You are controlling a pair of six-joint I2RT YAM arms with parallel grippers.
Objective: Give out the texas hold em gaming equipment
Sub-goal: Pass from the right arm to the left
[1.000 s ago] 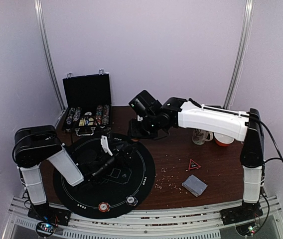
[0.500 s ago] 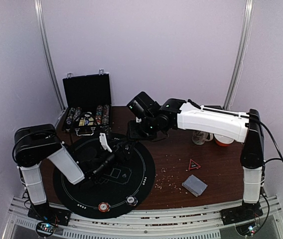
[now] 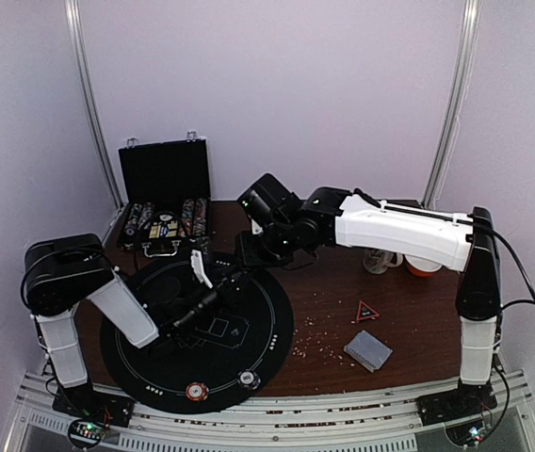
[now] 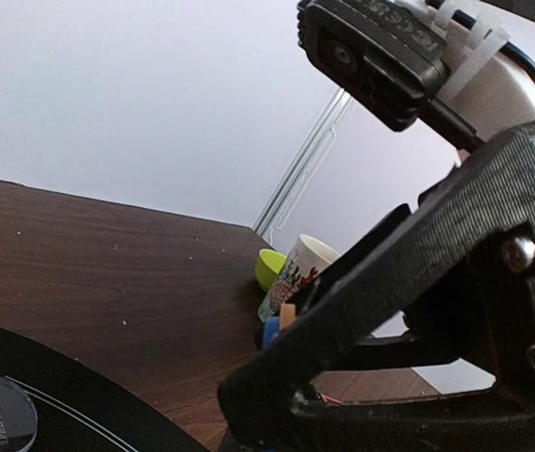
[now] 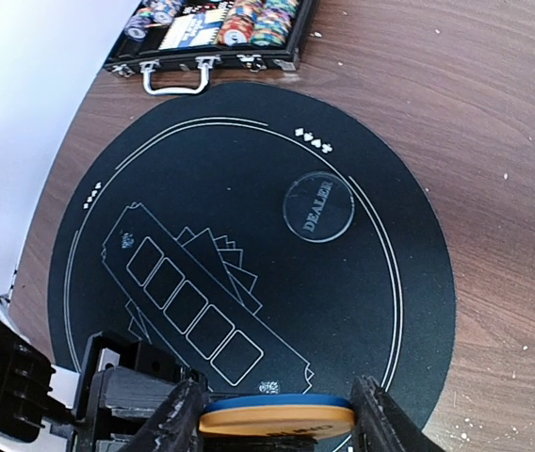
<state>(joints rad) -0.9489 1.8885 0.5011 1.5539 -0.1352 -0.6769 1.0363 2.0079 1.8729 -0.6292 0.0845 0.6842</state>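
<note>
Right wrist: clamping stacked orange and blue discs (image 5: pixel 277 409) in right gripper (image 5: pixel 279 418), six o'clock in frame, above mat (image 5: pixel 202 179), likely for placing; left gripper (image 3: pixel 228 280) grip untellable.

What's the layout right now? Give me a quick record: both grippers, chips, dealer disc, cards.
right gripper: shut on orange and blue chips, above the mat
left gripper: over the mat, open or shut unclear
dealer disc: flat on the mat
red-white chip, black-white chip: near edge of the mat
card deck: on the table, right of the mat
case: open, back left
</note>
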